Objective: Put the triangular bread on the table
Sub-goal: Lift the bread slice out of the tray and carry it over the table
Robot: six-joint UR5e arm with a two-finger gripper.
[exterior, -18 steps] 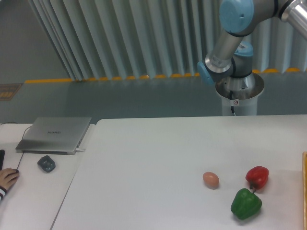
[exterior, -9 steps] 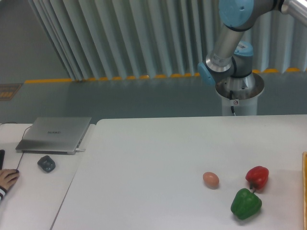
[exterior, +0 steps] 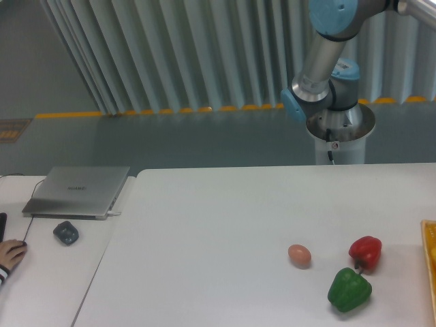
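Observation:
The white table [exterior: 204,225] fills the lower part of the camera view. The triangular bread does not show as a recognisable shape. A narrow orange-yellow strip [exterior: 431,262] enters at the right edge over the table, and I cannot tell what it is. Of the arm I see only the base [exterior: 338,129], silver links and blue-capped joints [exterior: 332,15] behind the table's far edge. The gripper is out of view past the right edge.
A small tan egg [exterior: 299,255], a red pepper [exterior: 365,251] and a green pepper [exterior: 349,289] lie close together at the table's front right. On the adjoining desk at the left are a silver laptop [exterior: 78,190], a dark mouse [exterior: 66,233] and a person's hand [exterior: 10,253].
The arm's upper joint has shifted slightly left and up. The orange-yellow strip at the right edge is wider than before. The egg and peppers have not moved.

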